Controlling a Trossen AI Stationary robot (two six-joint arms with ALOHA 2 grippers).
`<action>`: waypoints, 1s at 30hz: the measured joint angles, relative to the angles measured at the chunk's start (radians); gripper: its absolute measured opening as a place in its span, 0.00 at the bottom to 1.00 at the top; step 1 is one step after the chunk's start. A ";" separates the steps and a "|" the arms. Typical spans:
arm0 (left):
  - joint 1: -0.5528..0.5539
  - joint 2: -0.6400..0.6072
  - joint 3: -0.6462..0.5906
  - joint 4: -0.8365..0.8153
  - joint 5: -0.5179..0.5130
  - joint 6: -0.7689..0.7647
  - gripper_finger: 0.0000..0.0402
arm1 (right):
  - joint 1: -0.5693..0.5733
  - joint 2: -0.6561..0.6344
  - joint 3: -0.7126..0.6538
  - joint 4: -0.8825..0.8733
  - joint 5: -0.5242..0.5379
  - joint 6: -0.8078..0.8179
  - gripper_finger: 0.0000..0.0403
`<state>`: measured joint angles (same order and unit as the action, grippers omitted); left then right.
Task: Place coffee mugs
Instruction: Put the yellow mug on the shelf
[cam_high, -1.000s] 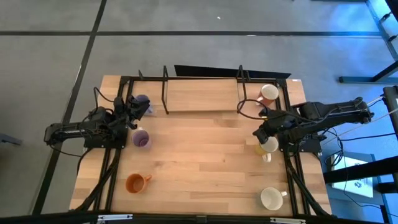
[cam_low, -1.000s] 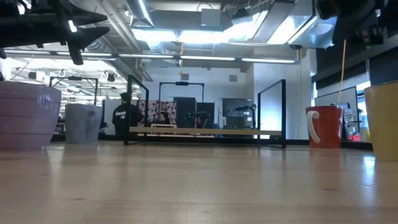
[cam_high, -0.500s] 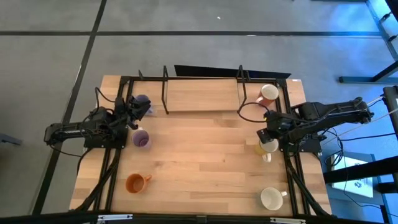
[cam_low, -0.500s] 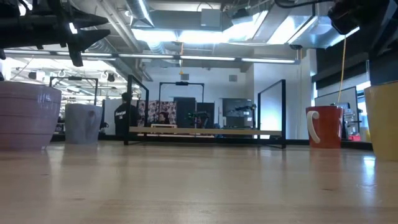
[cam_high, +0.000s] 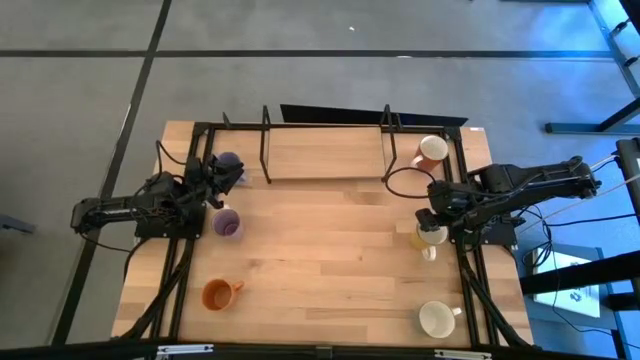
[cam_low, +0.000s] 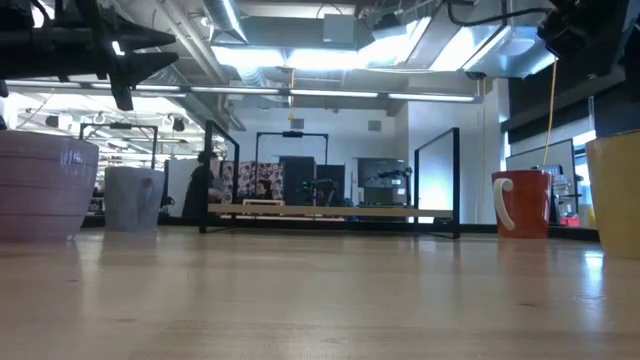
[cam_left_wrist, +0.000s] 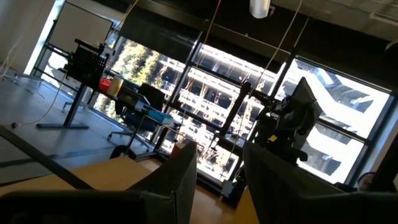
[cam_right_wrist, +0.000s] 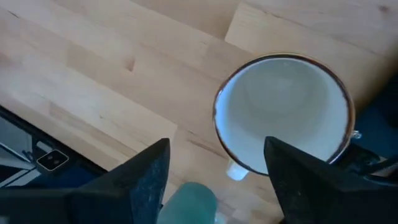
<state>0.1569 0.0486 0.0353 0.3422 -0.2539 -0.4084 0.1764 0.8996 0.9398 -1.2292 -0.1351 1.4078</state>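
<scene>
A: What do the surface and room look like?
B: The wooden table stands on grey floor, ringed by a black frame. A glazed hall with ceiling lights stretches behind, where a person stands.
A: Where are the coffee mugs?
B: Two lavender mugs sit at the left edge, an orange mug nearer the front. On the right are an orange, white-lined mug and two cream mugs.
A: And the arms?
B: The left gripper hovers over the far lavender mug, fingers apart. The right gripper hangs over the middle cream mug, fingers spread, holding nothing.
</scene>
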 joint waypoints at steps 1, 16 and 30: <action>0.000 0.000 0.000 -0.004 0.000 0.000 0.31 | 0.000 0.007 0.000 0.005 0.001 0.000 0.62; 0.000 0.000 0.000 -0.020 0.000 0.000 0.31 | 0.000 0.292 -0.021 0.016 -0.024 -0.106 0.54; 0.000 0.000 0.000 -0.020 0.000 0.000 0.31 | 0.000 0.453 -0.021 0.084 -0.042 -0.138 0.23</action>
<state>0.1568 0.0486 0.0353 0.3225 -0.2539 -0.4084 0.1764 1.3524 0.9188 -1.1450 -0.1768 1.2703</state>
